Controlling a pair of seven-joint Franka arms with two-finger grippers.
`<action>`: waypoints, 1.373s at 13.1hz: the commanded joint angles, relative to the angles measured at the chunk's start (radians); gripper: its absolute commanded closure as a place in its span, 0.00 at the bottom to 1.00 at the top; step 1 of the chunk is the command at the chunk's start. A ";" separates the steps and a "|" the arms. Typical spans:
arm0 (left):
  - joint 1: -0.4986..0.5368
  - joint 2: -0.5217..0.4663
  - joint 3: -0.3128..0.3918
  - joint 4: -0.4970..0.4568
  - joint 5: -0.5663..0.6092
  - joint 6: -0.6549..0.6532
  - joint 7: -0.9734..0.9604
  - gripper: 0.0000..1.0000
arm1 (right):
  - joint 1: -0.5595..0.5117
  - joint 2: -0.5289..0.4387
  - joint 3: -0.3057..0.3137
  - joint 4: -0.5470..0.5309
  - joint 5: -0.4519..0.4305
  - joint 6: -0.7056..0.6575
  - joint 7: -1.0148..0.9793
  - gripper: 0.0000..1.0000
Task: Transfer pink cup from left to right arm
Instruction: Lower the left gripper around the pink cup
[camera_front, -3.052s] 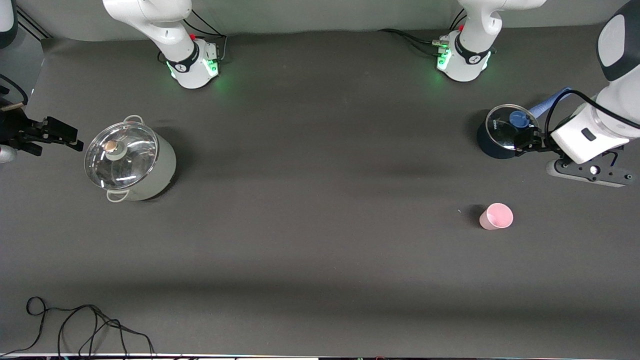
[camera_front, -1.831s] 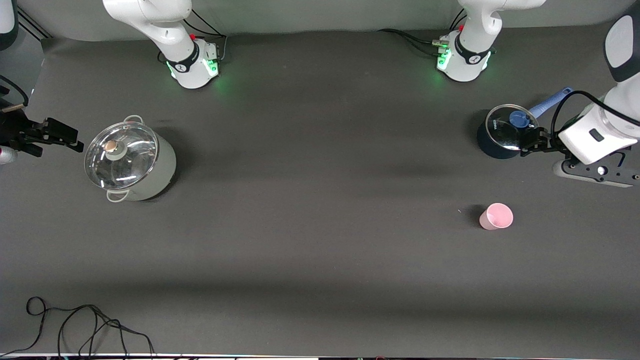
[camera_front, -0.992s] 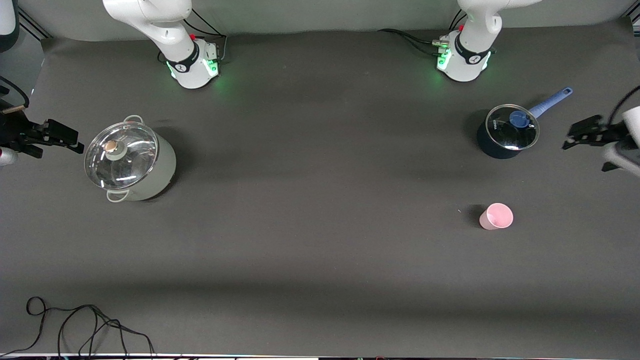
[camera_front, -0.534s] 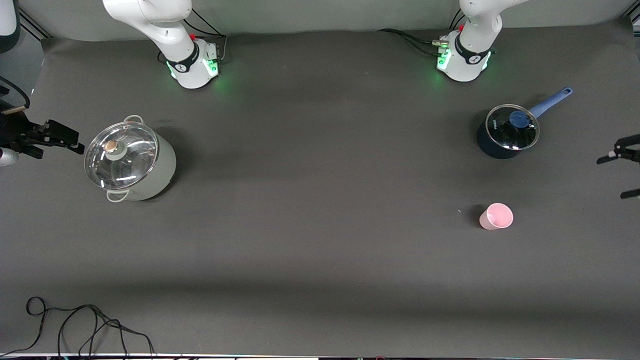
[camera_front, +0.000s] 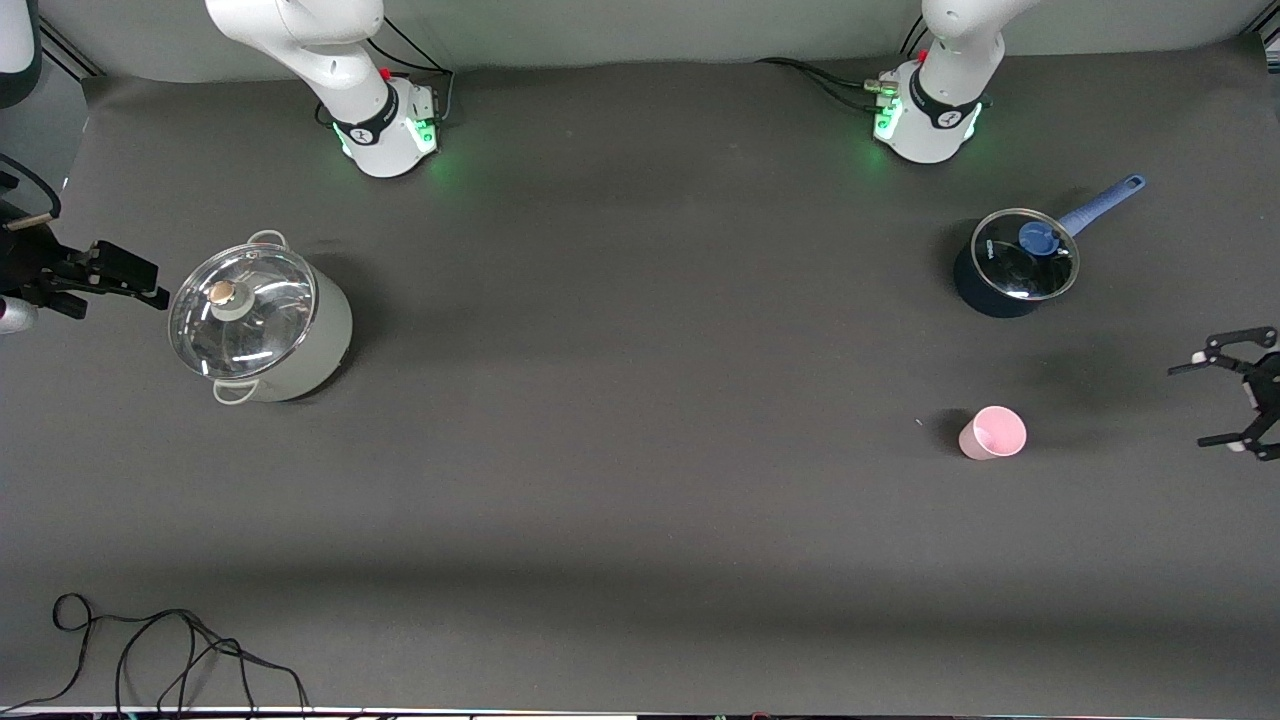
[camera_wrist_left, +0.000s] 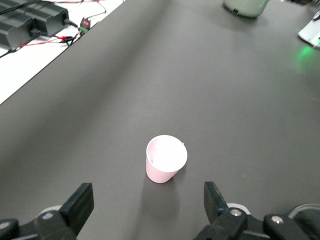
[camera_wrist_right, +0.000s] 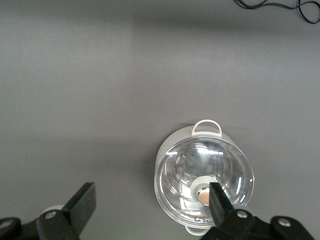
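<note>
One smooth, tapered pink cup (camera_front: 992, 433) stands upright on matte table (camera_front: 640, 400).

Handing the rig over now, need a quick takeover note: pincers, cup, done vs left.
Left pincer: open, empty, in the air at the left arm's end of the table, aimed at the cup.
Right pincer: open, empty, waiting beside the pale-green lidded stockpot at the right arm's end.
Small pale-pink plastic cup: upright on the dark table, nearer the front camera than the dark saucepan with blue handle.
Done: nothing grasped yet.
Left: left pick-up, handover to the right pincer.
</note>
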 joint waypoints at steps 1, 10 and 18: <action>0.022 0.121 -0.011 0.034 -0.104 -0.075 0.167 0.02 | 0.002 0.002 0.002 0.006 -0.010 0.007 0.014 0.00; 0.006 0.389 -0.017 0.014 -0.304 -0.058 0.508 0.02 | 0.002 0.007 0.002 0.006 -0.010 0.010 0.014 0.00; -0.001 0.459 -0.126 -0.034 -0.372 0.024 0.569 0.02 | 0.002 0.007 0.002 0.007 -0.010 0.010 0.014 0.00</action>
